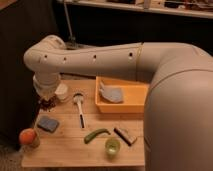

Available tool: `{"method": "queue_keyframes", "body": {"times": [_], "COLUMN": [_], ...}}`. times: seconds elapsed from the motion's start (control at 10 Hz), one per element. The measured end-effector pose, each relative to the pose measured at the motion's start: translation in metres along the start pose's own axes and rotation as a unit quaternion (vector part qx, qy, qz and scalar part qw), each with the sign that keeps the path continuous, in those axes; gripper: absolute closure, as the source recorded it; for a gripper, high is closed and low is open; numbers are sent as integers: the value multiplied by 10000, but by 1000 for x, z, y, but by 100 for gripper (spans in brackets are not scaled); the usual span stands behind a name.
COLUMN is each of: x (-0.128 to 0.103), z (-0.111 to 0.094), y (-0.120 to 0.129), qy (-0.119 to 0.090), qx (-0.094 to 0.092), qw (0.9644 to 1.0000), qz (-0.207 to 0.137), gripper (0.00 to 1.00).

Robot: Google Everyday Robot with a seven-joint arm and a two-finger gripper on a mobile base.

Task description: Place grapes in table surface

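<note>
The grapes (48, 104), a small dark purple-brown bunch, are seen against the light tan wooden table surface (70, 147). My gripper (48, 98) hangs straight down from the white wrist, right over the grapes and at their top. The wrist hides most of it. I cannot tell whether the grapes rest on the wood or are held above it.
A white cup (63, 91) stands beside the wrist. On the table are a blue sponge (48, 123), an orange fruit (28, 136), a white-headed brush (79, 104), a green curved vegetable (96, 134), a green cup (112, 146) and a dark bar (125, 135). An orange-yellow bin (131, 107) holds a grey cloth.
</note>
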Motion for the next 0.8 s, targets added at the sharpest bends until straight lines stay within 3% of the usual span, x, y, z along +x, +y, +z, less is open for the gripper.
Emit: {"method": "queue_keyframes", "body": {"times": [0.5, 0.8], "x": [9, 25], "z": [14, 32], "y": [-4, -19], "qy": [119, 236], "qx": [194, 219], "qw": [9997, 9989], "qz": [110, 338], "gripper": [100, 100]}}
